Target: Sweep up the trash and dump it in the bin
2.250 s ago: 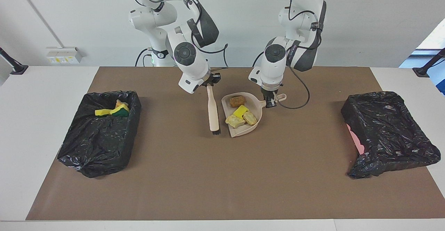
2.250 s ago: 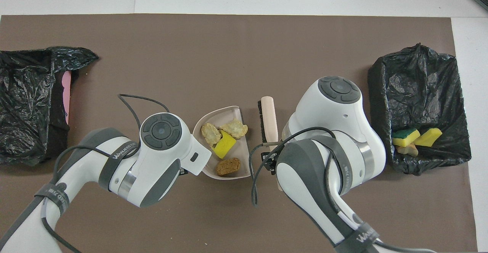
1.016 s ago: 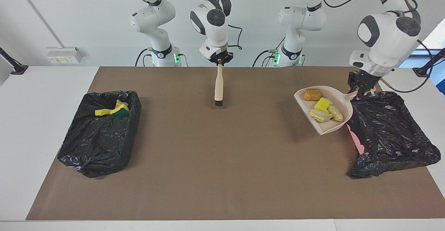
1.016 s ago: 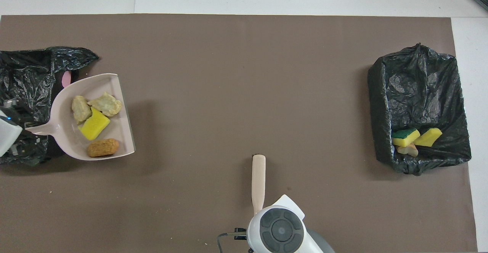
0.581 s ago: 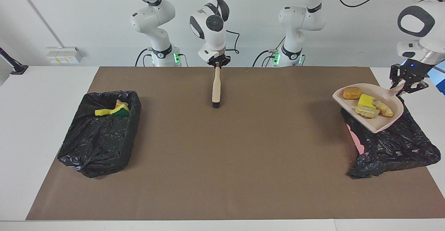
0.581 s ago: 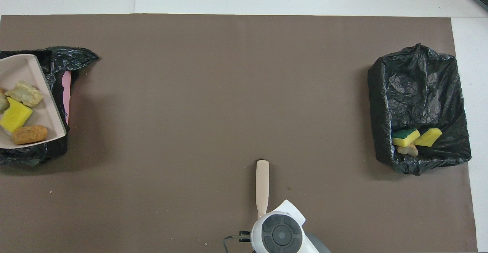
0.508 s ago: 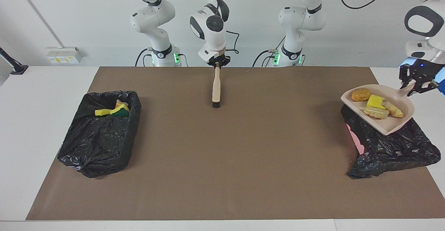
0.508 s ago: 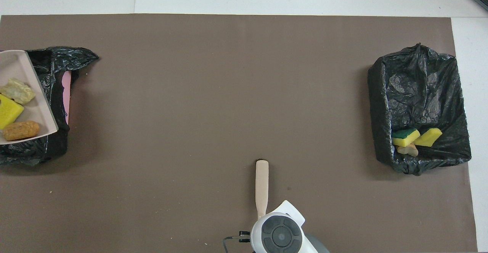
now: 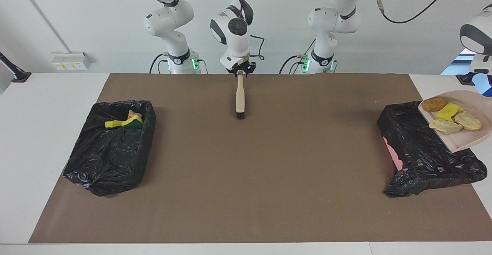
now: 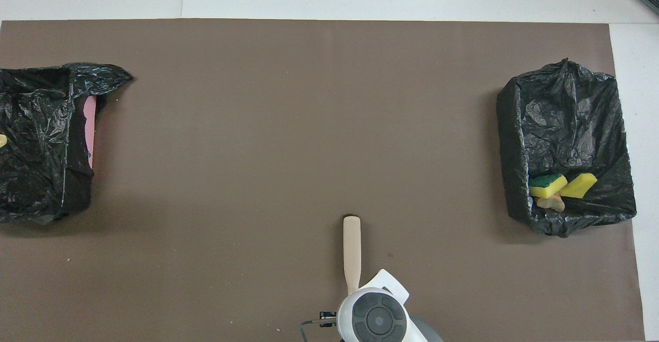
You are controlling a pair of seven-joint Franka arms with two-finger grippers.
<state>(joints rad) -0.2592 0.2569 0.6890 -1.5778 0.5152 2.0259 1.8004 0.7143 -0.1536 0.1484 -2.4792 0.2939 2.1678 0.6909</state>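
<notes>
A pale dustpan hangs over the black-bagged bin at the left arm's end of the table, and its handle runs out of the facing view. It carries trash: an orange-brown lump, a yellow sponge piece and two beige chunks. The left arm's wrist shows above it, but my left gripper is out of frame. My right gripper is open at the handle end of the brush, which lies on the mat near the robots. From overhead the right wrist hides that gripper.
A second black-bagged bin stands at the right arm's end and holds yellow and green sponge scraps. A pink patch shows on the side of the bin under the dustpan. Brown mat covers the table.
The left arm carried the loaded dustpan from the table's middle to over the bin, out of the overhead view. The right arm drew the brush back toward the robots and its fingers parted.
</notes>
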